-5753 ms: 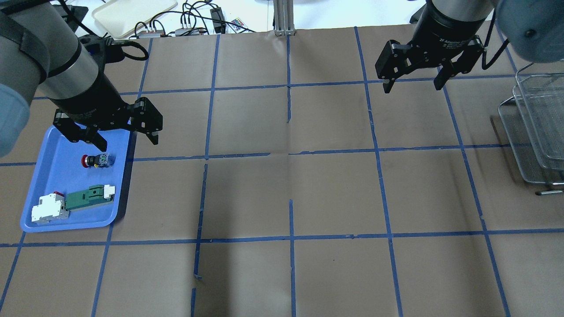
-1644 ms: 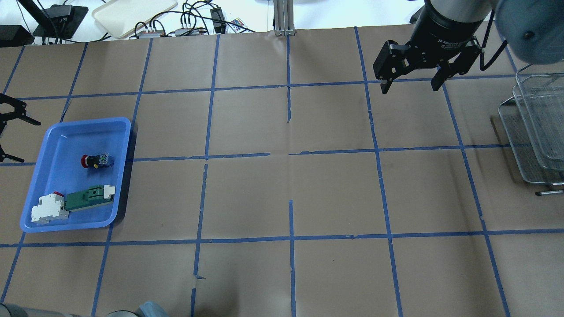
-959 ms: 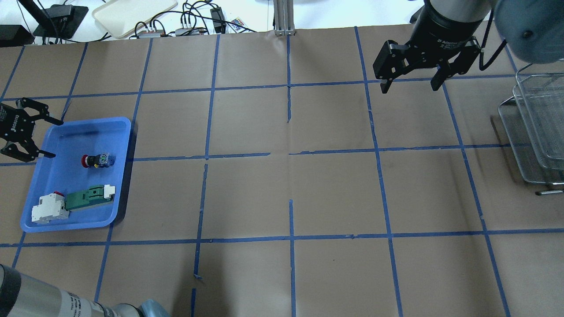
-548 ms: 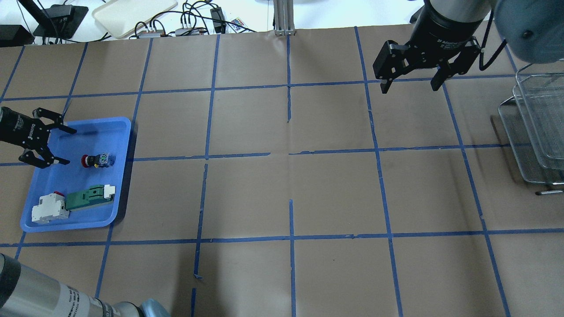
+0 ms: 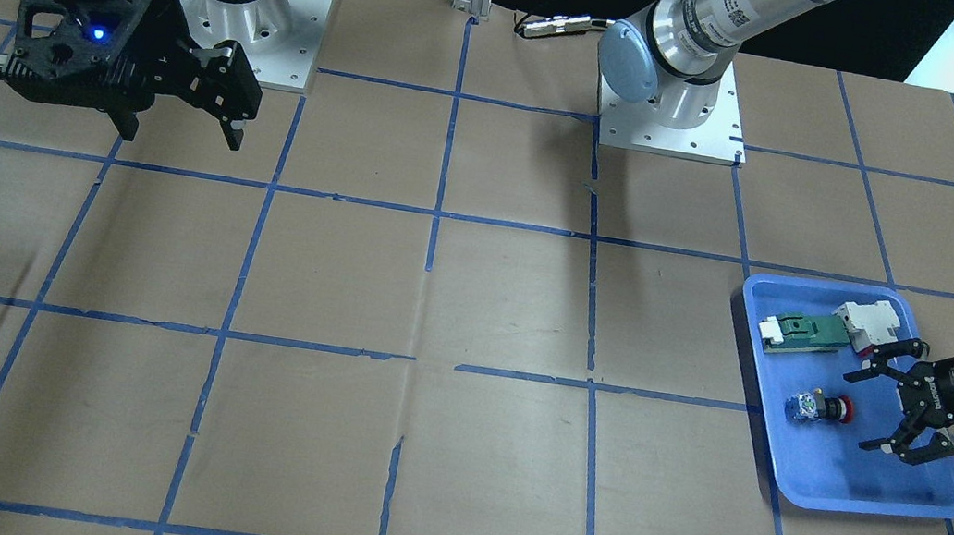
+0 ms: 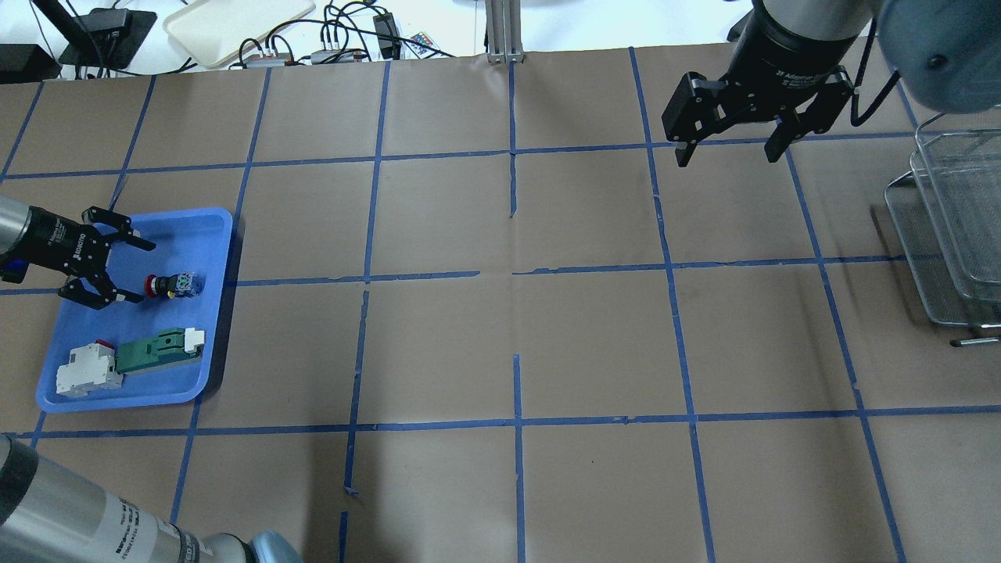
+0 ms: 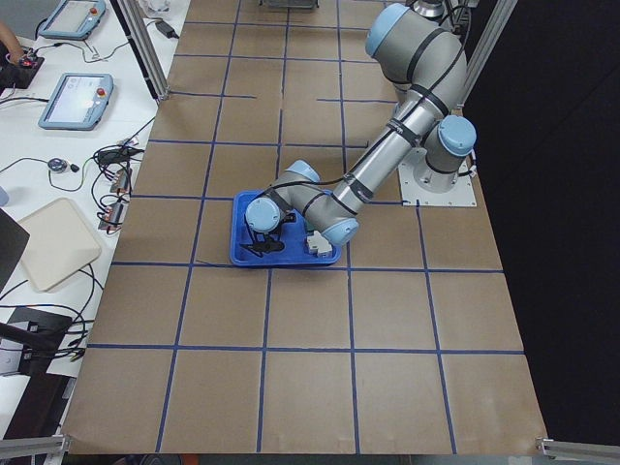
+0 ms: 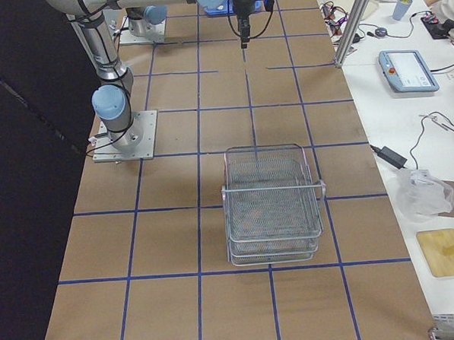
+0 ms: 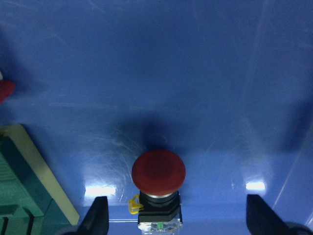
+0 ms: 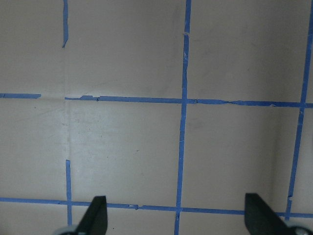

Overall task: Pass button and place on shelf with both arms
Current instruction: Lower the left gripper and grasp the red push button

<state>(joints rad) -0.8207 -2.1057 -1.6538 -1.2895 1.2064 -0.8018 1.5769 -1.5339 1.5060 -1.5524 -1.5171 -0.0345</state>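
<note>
Jaws on the left gripper (image 6: 146, 271) were spread wide, empty, just left of the button (image 6: 172, 285) lying sideways in the blue tray (image 6: 199, 223). Right gripper (image 6: 727, 158) hung released too, far right. Risk: fingers catching the rounded red cap could've squirted it away.

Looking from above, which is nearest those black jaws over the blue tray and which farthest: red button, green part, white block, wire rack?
1. button: just ahead of the open jaws, in the blue tray.
2. green-and-white part: lower in the tray.
3. white block: tray's lower left corner, beside the green part.
4. shelf: far off, at the view's right edge.
</note>
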